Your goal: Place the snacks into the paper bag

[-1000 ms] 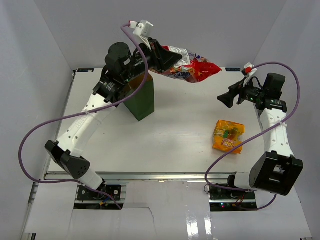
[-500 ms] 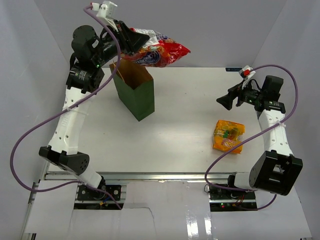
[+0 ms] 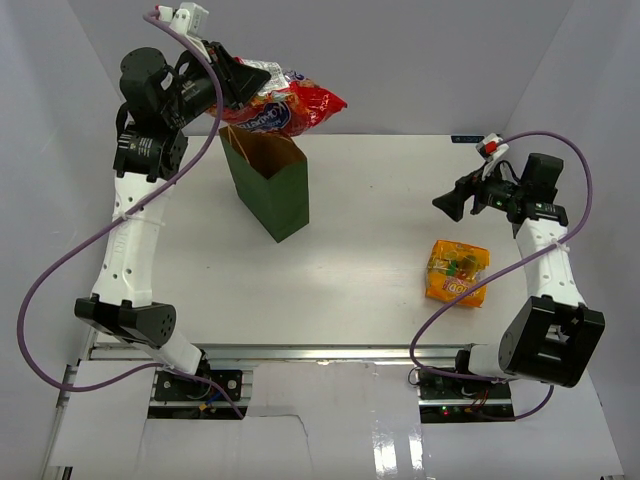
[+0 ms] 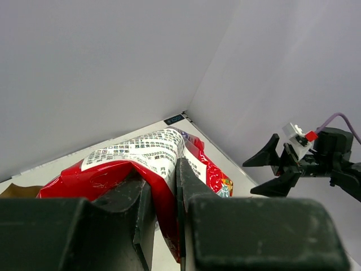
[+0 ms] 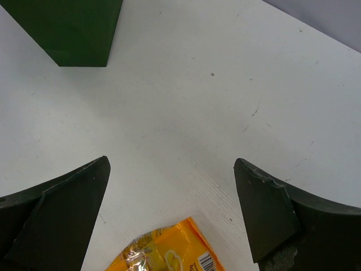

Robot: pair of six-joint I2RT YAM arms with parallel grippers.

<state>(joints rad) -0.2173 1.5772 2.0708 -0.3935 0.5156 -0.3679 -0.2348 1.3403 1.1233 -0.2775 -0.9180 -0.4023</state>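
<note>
Pinches large red crinkly snack bag (image 3: 298,104) by one end in left end effector (image 3: 238,92), fingers pressed together on the foil. Holds it in the air just above open mouth of tall dark green paper bag (image 3: 276,196); not yet released. Cannot tell what lies inside the paper bag. Leaves flat orange plastic snack packet (image 3: 458,273) on white tabletop (image 3: 360,210). Hovers right end effector (image 3: 447,203) nearby, spread wide, empty. Judged unfinished: red bag to drop, orange packet to fetch.
</note>
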